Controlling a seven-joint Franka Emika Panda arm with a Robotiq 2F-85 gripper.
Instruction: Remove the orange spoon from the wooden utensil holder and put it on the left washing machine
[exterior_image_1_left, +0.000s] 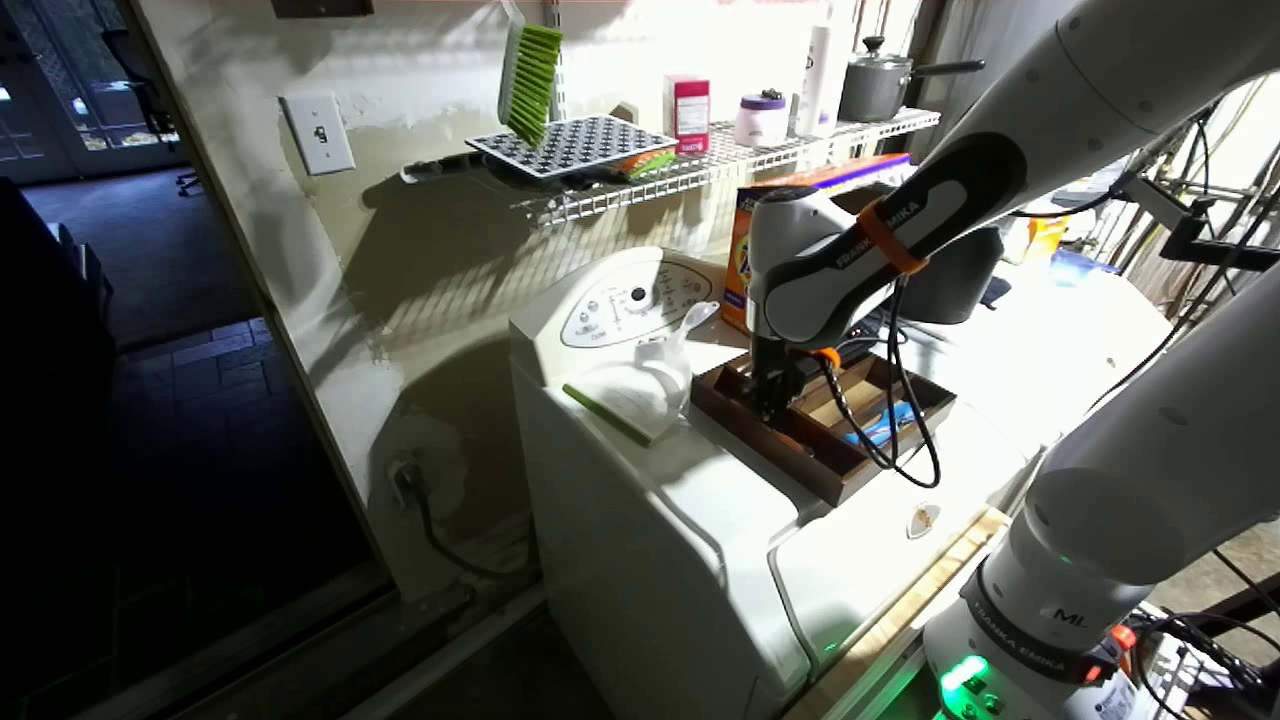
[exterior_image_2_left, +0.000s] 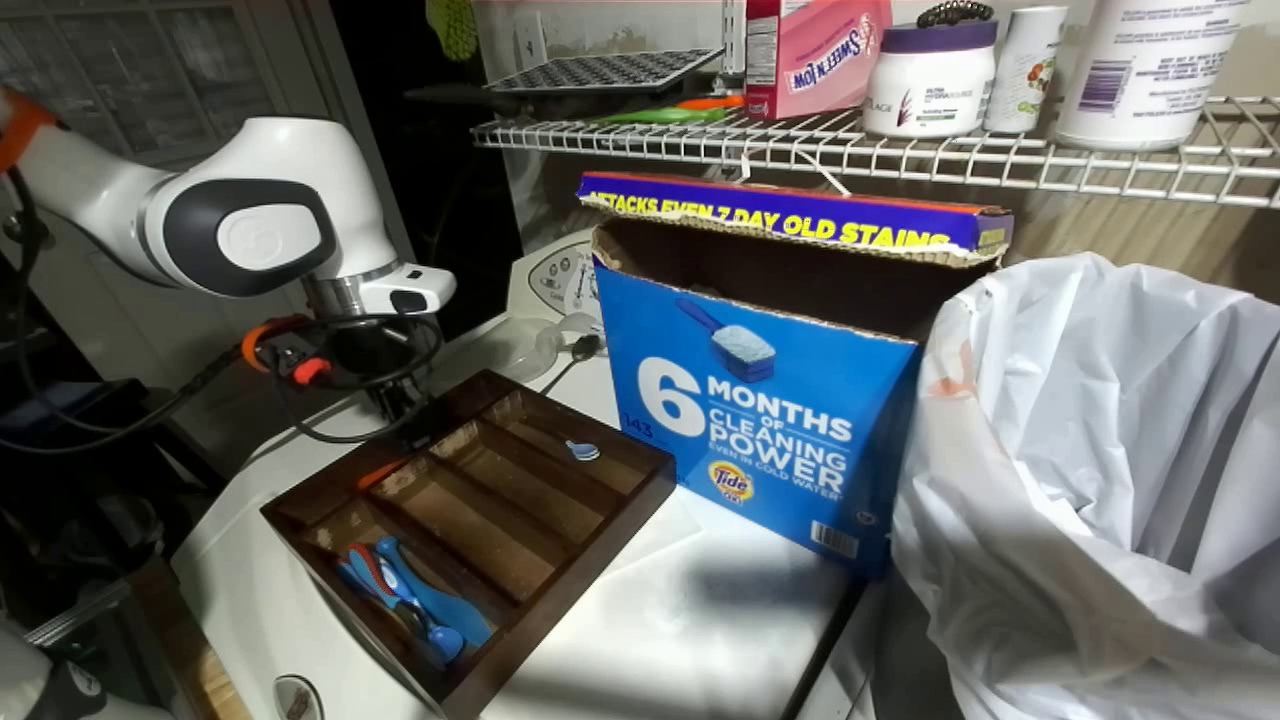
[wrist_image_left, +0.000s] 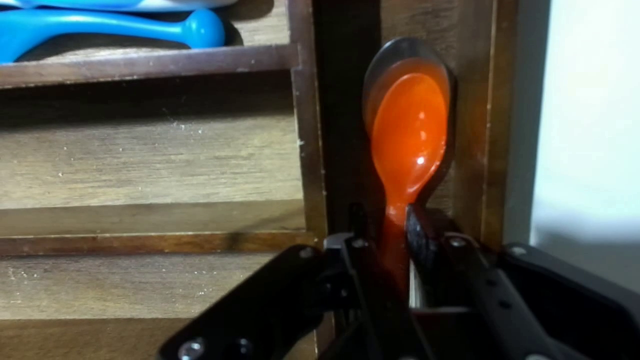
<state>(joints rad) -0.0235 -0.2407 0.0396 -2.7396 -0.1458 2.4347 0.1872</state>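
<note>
- Wrist view: the orange spoon (wrist_image_left: 410, 135) lies in the wooden utensil holder (wrist_image_left: 492, 125), in the compartment that runs across the ends of the others; its long axis points almost straight ahead from the gripper (wrist_image_left: 386, 215), bowl forward, handle running back between the fingertips; the jaws stand narrow yet apart, one seemingly against the handle, a dark gap beside the other, so I judge the grip not yet made; closing would come square across the handle; a grey spoon (wrist_image_left: 402, 46) lies under the orange bowl and could come up with it.
- In an exterior view, what I take for the left washing machine (exterior_image_1_left: 705, 490) bears the holder; the gripper points down into the end compartment; white top lies just past that wall, so a short carry should do once the spoon is up.
- In an exterior view, the orange spoon (exterior_image_2_left: 380, 474) shows as a sliver, next to the gripper on the robot-base side; the fingertips are too dark there to confirm a hold.
</note>
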